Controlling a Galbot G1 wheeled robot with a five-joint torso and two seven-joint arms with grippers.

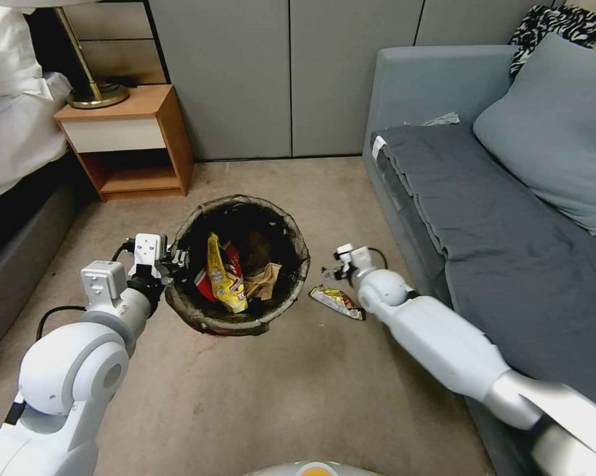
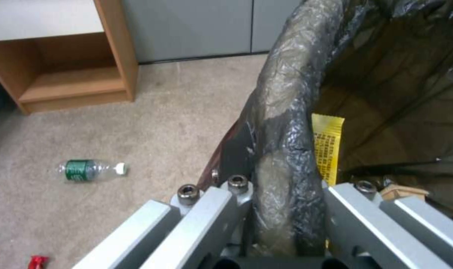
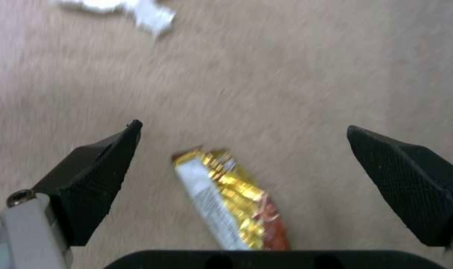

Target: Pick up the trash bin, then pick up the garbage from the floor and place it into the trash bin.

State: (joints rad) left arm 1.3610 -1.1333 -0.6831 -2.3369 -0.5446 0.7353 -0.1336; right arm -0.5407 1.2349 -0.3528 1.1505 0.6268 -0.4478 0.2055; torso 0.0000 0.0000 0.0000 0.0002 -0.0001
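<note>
The trash bin (image 1: pixel 240 205), round with a dark bag liner over its rim, sits in the middle of the head view. My left gripper (image 1: pixel 174 257) is shut on its left rim; in the left wrist view the fingers (image 2: pixel 211 209) clamp the liner-covered rim (image 2: pixel 281 123). Garbage lies inside: a yellow packet (image 1: pixel 222 274), a red wrapper (image 1: pixel 203 284) and a tan paper bag (image 1: pixel 263 281). My right gripper (image 1: pixel 331 270) hangs open just above the floor (image 1: pixel 298 390), over a gold-and-red wrapper (image 1: pixel 337 302). In the right wrist view this wrapper (image 3: pixel 231 201) lies between the spread fingers (image 3: pixel 94 175).
A green plastic bottle (image 2: pixel 89 170) and a small red scrap (image 2: pixel 37 261) lie on the carpet left of the bin. White tissue (image 3: pixel 132 9) lies beyond the wrapper. A wooden nightstand (image 1: pixel 126 142) and bed stand at far left, a grey sofa (image 1: pixel 483 218) along the right.
</note>
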